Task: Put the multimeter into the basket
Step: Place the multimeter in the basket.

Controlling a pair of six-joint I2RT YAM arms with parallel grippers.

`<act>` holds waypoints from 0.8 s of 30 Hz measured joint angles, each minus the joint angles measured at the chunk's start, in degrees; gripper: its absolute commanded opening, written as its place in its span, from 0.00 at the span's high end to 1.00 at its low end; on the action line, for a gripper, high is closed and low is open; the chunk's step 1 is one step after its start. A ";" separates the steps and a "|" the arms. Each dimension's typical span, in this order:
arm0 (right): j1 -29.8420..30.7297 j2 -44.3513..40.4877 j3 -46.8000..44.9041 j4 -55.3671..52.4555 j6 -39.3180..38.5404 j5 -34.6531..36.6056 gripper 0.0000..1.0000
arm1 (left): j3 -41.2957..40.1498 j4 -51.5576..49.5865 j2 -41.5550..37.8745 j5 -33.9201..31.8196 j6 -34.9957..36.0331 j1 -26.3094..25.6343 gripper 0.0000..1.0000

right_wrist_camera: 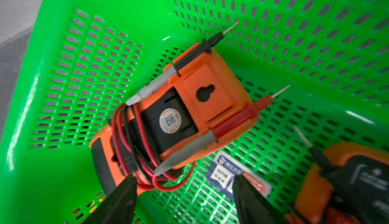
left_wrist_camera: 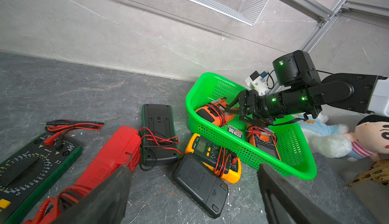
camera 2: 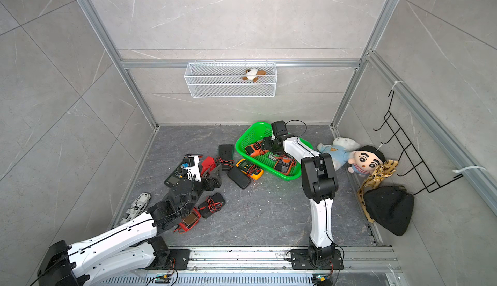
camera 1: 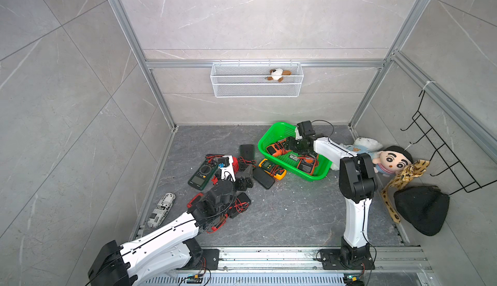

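Observation:
The green basket (camera 1: 271,134) (camera 2: 251,132) (left_wrist_camera: 242,147) (right_wrist_camera: 84,65) stands at the back of the floor. Inside it an orange multimeter (right_wrist_camera: 189,107) (camera 1: 277,148) (left_wrist_camera: 212,111) lies face down, wrapped in its leads, beside a second orange multimeter (right_wrist_camera: 347,180) (camera 1: 306,165). My right gripper (right_wrist_camera: 183,177) (camera 1: 289,143) (camera 2: 265,143) hangs open in the basket just to the right of the wrapped one, nothing between its fingers. My left gripper (left_wrist_camera: 193,167) (camera 1: 245,178) stands open over the floor pile, above a black face-down multimeter (left_wrist_camera: 200,183) and a yellow multimeter (left_wrist_camera: 212,155) (camera 1: 271,169).
More meters lie left of the basket: a dark green one (camera 1: 201,175), a red one (left_wrist_camera: 113,155) and a black-backed one (camera 1: 247,151). Plush toys (camera 1: 395,161) and a black bag (camera 1: 422,209) fill the right side. A white wire basket (camera 1: 256,83) hangs on the back wall.

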 measured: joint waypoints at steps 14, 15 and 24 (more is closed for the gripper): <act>-0.35 4.59 2.75 2.62 11.58 0.87 0.15 | 0.00 -0.26 1.99 -0.83 -0.11 0.00 0.02; -0.35 5.75 3.78 2.51 11.56 0.98 0.18 | 0.00 -0.26 2.01 -0.83 -0.15 0.00 0.02; -0.46 10.54 11.04 0.81 7.32 -0.87 0.56 | 0.00 -0.28 2.01 -1.07 -0.20 0.00 0.02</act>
